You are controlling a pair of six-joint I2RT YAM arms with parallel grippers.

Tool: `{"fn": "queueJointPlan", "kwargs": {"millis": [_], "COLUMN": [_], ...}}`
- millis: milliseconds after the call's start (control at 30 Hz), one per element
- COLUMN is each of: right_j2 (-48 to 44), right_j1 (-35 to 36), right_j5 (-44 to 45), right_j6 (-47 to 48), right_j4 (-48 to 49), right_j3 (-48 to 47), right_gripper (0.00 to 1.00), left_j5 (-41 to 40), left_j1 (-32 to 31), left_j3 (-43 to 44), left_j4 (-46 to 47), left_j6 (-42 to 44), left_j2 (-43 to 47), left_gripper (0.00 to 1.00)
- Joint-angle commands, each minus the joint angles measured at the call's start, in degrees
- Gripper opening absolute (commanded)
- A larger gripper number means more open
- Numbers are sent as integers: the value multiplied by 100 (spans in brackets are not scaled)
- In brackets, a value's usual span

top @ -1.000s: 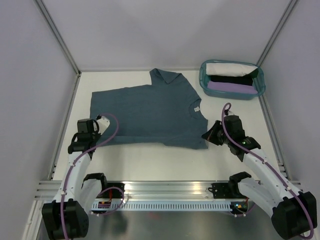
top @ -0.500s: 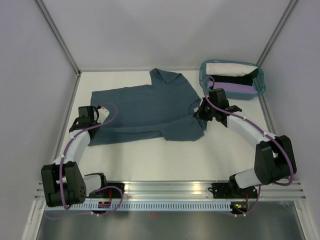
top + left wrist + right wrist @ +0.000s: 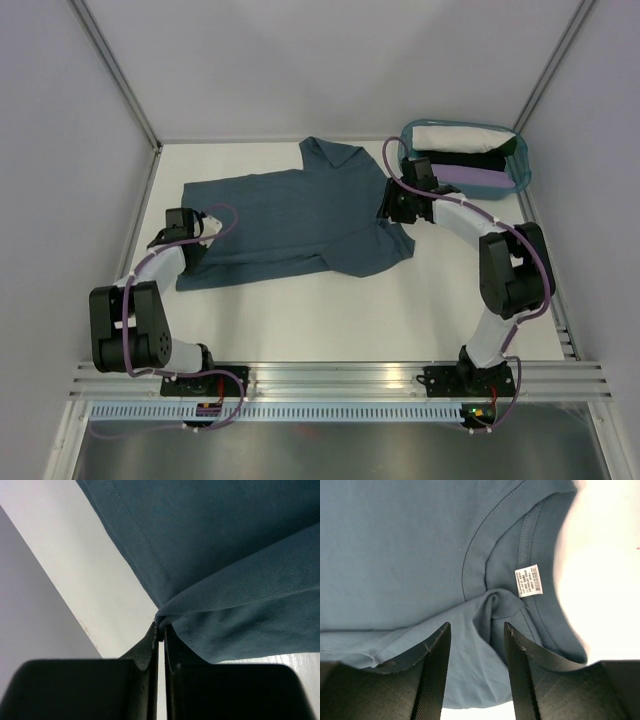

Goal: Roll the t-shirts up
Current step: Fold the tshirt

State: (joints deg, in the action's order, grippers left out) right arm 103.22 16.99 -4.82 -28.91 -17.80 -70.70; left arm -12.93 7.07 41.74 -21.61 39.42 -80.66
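Left pincer (image 3: 161,627): clenched on a hem corner of the slate-blue t-shirt (image 3: 290,215), near the left edge of the table (image 3: 300,320).
T-shirt: spread mid-table, its near hem doubled over on itself.
Right pincer (image 3: 476,626): released, fingers spread either side of bunched cloth beside the white neck label (image 3: 527,581).
Teal basket (image 3: 405,150): far right corner, holding folded white, black and lilac cloth.
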Motion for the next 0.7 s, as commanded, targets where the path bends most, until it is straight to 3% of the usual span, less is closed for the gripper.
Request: {"fn": "queueJointPlan", "kwargs": {"millis": [0,167,400,500,600,633,667], "right_j2": [-502,-689,118,426,594,568,463], "right_j1": [-29,-29,120,164,164,164,164], "right_j5": [8,-159,-441,-248,-19,7,60], "right_j6": [464,719,825,799,808,781,764], "right_j4": [22,172,198,181,84,93,128], "right_j3": [98,715,302,206,91,126,152], "right_gripper": [52,52,54,50,34,16,8], "left_j5": [124,89,36,1,-8,-8,-34], "left_j1": [40,40,49,40,40,40,40], "left_j3": [239,186,195,203,212,221,221], "left_j4": [236,236,236,236,227,227,236], "left_j6": [-312,-373,-505,-541,-584,-584,-593], "left_j2": [-72,-46,-55,-55,-20,-2,33], "left_gripper": [2,2,2,2,2,2,2]}}
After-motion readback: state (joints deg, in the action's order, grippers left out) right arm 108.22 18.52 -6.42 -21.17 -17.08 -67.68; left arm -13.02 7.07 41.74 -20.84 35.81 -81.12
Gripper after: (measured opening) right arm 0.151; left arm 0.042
